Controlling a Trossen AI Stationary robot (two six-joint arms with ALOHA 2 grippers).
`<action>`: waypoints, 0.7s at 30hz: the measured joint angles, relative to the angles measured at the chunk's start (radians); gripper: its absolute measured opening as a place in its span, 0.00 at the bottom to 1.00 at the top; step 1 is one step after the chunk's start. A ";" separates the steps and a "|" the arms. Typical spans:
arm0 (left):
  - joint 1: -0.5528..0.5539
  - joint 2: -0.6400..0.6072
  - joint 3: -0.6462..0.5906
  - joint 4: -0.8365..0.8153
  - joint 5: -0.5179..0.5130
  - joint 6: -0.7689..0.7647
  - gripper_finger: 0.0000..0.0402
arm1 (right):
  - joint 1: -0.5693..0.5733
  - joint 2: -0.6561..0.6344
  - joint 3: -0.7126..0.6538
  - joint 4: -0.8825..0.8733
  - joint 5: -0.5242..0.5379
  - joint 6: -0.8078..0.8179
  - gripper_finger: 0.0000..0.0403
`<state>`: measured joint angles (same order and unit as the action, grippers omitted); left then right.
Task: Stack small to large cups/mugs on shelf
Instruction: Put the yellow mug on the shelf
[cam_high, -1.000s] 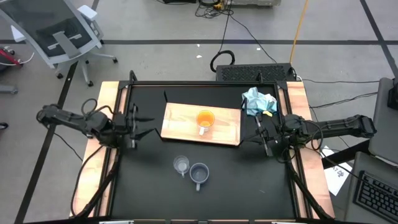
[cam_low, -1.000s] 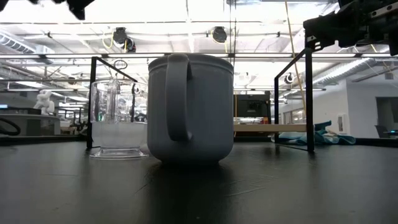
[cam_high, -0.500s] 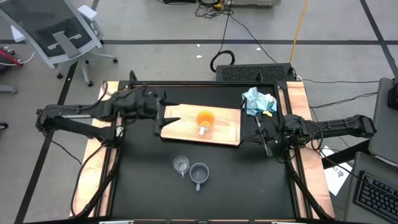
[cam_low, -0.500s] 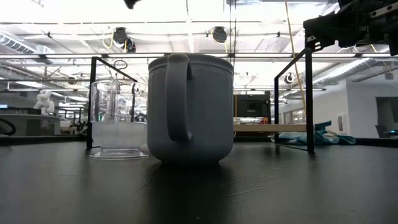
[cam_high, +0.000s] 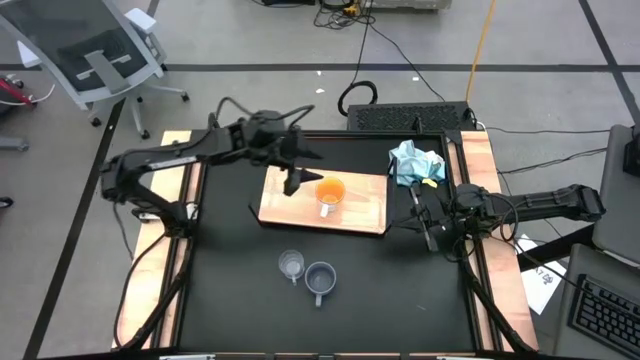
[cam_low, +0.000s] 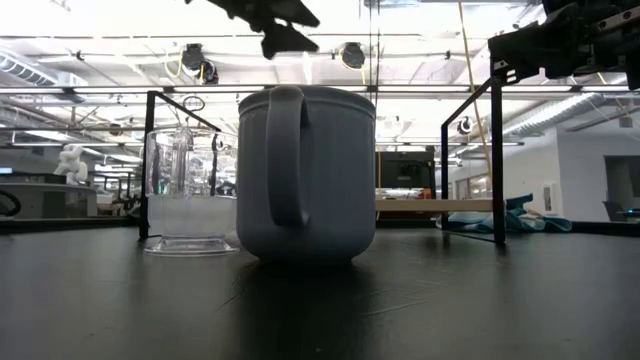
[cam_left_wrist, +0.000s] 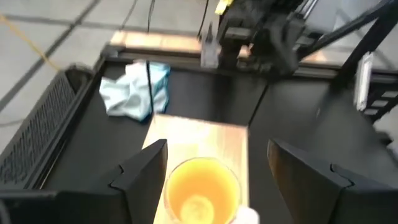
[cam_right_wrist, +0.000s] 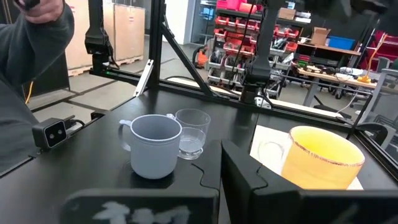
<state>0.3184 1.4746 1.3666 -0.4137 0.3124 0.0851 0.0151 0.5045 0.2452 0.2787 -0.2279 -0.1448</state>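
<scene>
The orange mug (cam_high: 330, 190) with a white handle stands upright on the light-wood board (cam_high: 285, 205), its handle toward the near edge. The clear glass cup (cam_high: 291, 265) and the blue-grey mug (cam_high: 320, 280) stand side by side on the black table in front of the board. My left gripper (cam_high: 298, 172) hovers open above the board, just left of the orange mug; in the left wrist view (cam_left_wrist: 217, 168) its fingers stand either side of the mug (cam_left_wrist: 202, 190) without touching. My right gripper (cam_high: 424, 218) waits closed at the table's right edge.
A crumpled light-blue cloth (cam_high: 415, 163) lies at the board's far right corner. Black frame posts (cam_low: 495, 160) stand along the table's edges. A person's sleeve (cam_right_wrist: 31, 74) shows beyond the table in the right wrist view.
My left arm has swung from the table's left edge up and toward the far right, coming over the board beside the orange mug. The cups and the right arm have stayed still.
</scene>
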 joint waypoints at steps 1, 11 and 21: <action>0.004 0.025 0.026 -0.029 0.001 0.014 0.70 | 0.000 0.000 0.000 0.000 0.000 0.000 0.00; 0.020 0.237 0.242 -0.246 0.001 0.111 0.70 | 0.000 0.000 0.000 -0.001 0.000 0.000 0.00; 0.052 0.339 0.300 -0.325 -0.015 0.222 0.70 | 0.000 0.000 0.000 -0.005 0.000 0.001 0.00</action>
<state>0.3706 1.8139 1.6665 -0.7389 0.2974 0.3073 0.0151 0.5049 0.2455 0.2741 -0.2283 -0.1436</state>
